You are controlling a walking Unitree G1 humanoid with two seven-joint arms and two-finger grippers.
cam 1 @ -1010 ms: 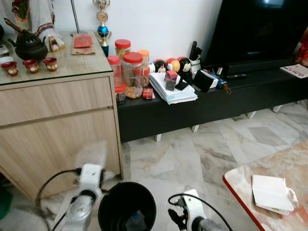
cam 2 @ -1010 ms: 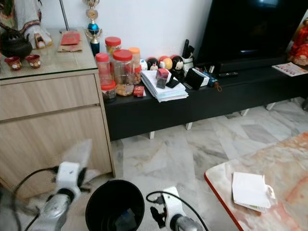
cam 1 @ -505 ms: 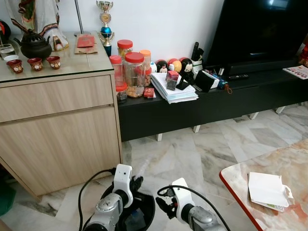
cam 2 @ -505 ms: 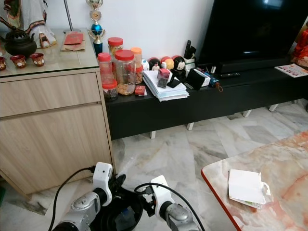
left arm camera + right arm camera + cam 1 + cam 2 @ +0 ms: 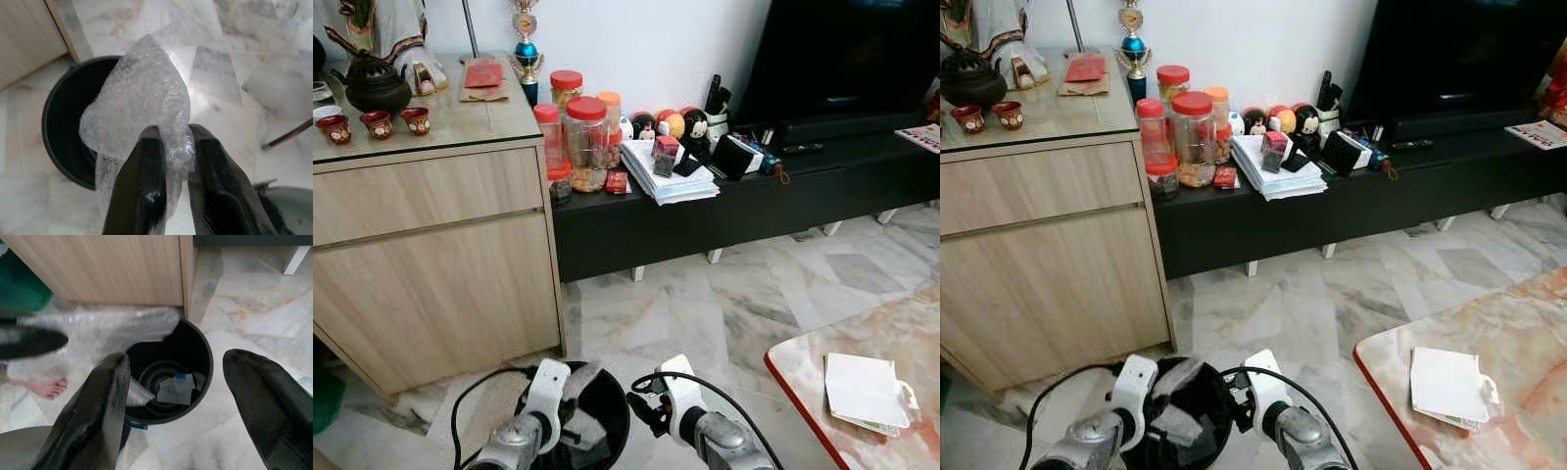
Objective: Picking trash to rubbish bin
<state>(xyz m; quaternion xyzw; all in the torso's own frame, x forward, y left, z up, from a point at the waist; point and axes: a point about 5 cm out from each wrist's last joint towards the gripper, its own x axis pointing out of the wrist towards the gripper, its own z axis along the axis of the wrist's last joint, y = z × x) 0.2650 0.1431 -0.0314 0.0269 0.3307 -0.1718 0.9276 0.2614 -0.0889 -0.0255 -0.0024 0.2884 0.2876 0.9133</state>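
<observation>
At the bottom centre of the left eye view we see the black rubbish bin (image 5: 592,421) on the marble floor (image 5: 744,304), just beside the corner of the wooden cabinet (image 5: 435,264). Our right wrist view looks down into the bin (image 5: 195,362) and shows scraps of paper (image 5: 176,387) lying on its bottom. The left gripper (image 5: 171,166) has its two fingers pressed narrowly on a crumpled sheet of bubble wrap (image 5: 142,107), whose long axis runs away from the fingers and out over the bin's rim (image 5: 54,147). The right gripper (image 5: 176,426) hangs beside the bin with its fingers spread wide, holding nothing. A bare foot (image 5: 46,387) shows beside the bin.
</observation>
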